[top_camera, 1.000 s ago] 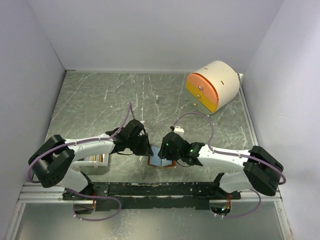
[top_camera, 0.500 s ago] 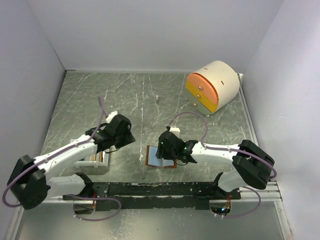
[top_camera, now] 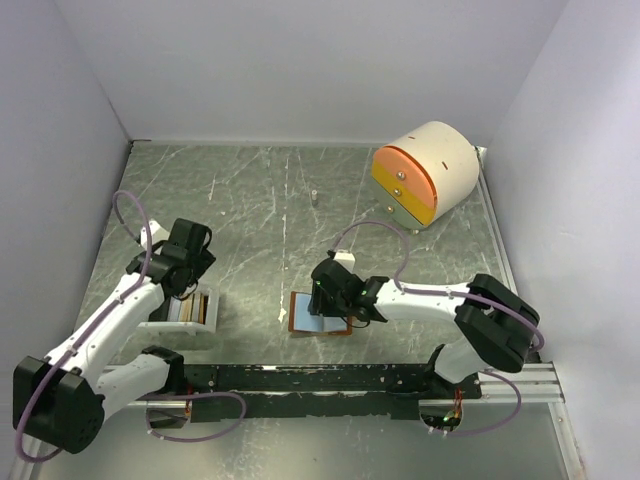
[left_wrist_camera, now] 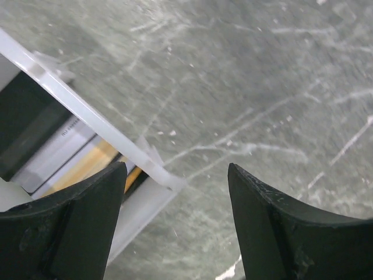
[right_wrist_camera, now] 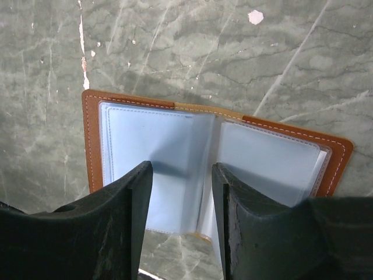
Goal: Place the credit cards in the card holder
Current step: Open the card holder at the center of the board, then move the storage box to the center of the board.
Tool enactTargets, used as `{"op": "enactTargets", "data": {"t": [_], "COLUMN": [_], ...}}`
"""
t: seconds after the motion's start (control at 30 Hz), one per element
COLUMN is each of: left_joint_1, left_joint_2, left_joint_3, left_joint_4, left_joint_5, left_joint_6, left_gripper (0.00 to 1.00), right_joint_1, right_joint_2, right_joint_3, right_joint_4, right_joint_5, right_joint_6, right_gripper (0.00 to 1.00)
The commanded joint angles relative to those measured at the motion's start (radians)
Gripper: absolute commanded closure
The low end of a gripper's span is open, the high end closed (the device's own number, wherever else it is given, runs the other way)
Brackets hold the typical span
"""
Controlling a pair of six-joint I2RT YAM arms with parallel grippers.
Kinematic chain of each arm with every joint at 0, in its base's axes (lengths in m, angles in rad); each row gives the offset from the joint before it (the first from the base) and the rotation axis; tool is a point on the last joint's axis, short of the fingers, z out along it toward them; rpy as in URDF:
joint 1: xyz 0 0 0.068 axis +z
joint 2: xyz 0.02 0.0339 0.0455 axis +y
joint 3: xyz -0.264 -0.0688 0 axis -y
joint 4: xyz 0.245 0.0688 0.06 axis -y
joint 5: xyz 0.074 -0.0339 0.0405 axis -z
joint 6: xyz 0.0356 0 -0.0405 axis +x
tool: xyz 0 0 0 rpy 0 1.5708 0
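left gripper [left_wrist_camera: 175,169]: fingers wide apart, nothing between them; pointing down at the table, off to the left, well apart from the card holder.
under left gripper: corner of the white tray [left_wrist_camera: 99,125] sits right below the gap, bare marbled table beside it.
credit cards [left_wrist_camera: 64,146]: in the white tray, packed side by side — a gold-yellow one, a silver-grey one with print, a dark one further in. None in either gripper.
right gripper [right_wrist_camera: 181,169]: fingers apart, nothing clamped; tips low over the card holder. Can't tell if they touch it.
card holder [right_wrist_camera: 125,140]: lying open and flat on the table, near the front edge about midway between the arms — rust-brown stitched border, pale blue-grey pockets facing up. A translucent inner leaf shows in the gap between the right fingers, by the centre fold. No card visible in the pockets.
table [top_camera: 260,200]: grey-green marbled top with white scratches.
drawer unit [top_camera: 425,170]: cream and orange, round, far right corner, well apart from both grippers.
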Motion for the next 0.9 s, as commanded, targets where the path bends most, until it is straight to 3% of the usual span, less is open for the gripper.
{"op": "enactTargets", "data": {"t": [0.0, 0.3, 0.6, 0.87], "left_joint_1": [0.091, 0.228, 0.236, 0.236], "left_joint_2": [0.026, 0.126, 0.188, 0.253], "left_joint_3": [-0.029, -0.079, -0.067, -0.034], "left_joint_4": [0.045, 0.220, 0.274, 0.338], "left_joint_5": [0.038, 0.187, 0.228, 0.335], "left_joint_6": [0.045, 0.178, 0.302, 0.386], "left_gripper": [0.21, 0.34, 0.56, 0.63], "right_joint_1": [0.007, 0.017, 0.020, 0.020], "right_joint_2": [0.038, 0.092, 0.084, 0.084], "right_joint_3": [0.039, 0.077, 0.079, 0.082], "right_joint_4": [-0.057, -0.125, -0.134, -0.131], "right_joint_5": [0.025, 0.053, 0.062, 0.061], "right_joint_6": [0.007, 0.037, 0.038, 0.036], "right_gripper": [0.54, 0.53, 0.52, 0.53]}}
